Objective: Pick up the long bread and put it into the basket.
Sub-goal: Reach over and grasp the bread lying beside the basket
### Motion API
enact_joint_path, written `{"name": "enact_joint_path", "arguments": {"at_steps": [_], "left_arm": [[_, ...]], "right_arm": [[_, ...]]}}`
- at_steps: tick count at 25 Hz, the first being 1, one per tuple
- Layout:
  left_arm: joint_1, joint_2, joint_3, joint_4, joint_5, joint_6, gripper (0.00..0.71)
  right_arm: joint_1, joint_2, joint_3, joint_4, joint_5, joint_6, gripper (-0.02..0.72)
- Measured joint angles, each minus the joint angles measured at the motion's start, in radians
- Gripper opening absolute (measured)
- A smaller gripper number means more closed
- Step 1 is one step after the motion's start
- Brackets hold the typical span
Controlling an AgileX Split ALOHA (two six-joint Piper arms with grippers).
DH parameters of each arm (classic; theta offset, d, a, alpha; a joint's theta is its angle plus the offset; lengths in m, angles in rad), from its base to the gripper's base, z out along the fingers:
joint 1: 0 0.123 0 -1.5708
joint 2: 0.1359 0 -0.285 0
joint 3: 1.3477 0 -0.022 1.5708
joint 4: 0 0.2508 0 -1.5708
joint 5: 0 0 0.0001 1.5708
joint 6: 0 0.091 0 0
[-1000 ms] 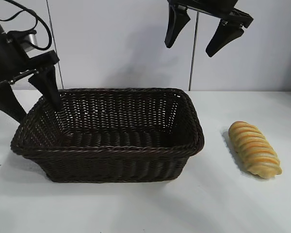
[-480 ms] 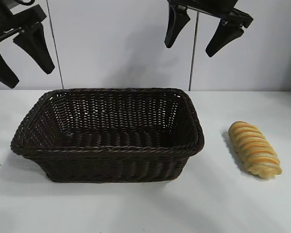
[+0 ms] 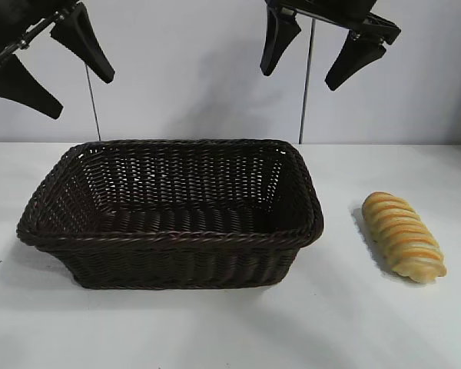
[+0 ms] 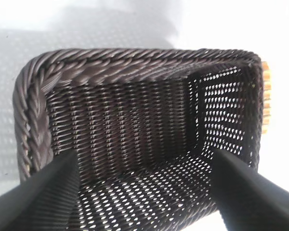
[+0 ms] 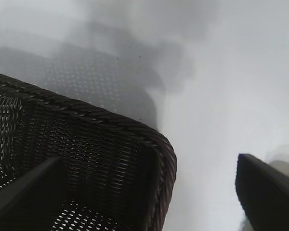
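The white table [image 3: 215, 330] carries everything, and the biggest thing on it is the basket [image 3: 169, 238], a dark brown woven one with sloping sides and a braided rim, sitting left of centre in the exterior view. Nothing lies inside it; the left wrist view looks straight down into its bare woven floor and walls. The long bread [image 3: 403, 236] lies on the table to the right of the basket, apart from it, striped orange-brown and cream, with clear tabletop between the two. The left gripper [image 3: 50, 61] hangs high above the basket's left end, its two black fingers spread apart and holding nothing. The right gripper [image 3: 323, 46] hangs high above the basket's right rear corner, its fingers spread wide, also holding nothing. Behind the table stands a pale wall [image 3: 184, 69] with thin dark vertical seams. In the left wrist view a sliver of the bread shows just past the basket's far end wall. The right wrist view shows only one rounded corner of the basket and bare table beside it, with a blurred pale yellow patch at its edge behind one finger.
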Motion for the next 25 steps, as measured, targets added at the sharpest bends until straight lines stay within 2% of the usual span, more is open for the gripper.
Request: {"name": "enact_joint_path", "arguments": {"at_steps": [4,15,25], "left_arm": [[-0.024,0.001,0.000,-0.005,-0.029,0.000,0.550],[-0.025,0.001,0.059,-0.007,-0.069,-0.050,0.550],[-0.025,0.001,0.059,-0.007,-0.074,-0.052,0.550]], "right_arm": [[0.000,0.000,0.000,0.000,0.000,0.000,0.684],[0.000,0.000,0.000,0.002,0.000,0.000,0.684],[0.000,0.000,0.000,-0.003,0.020,0.000,0.684]]}}
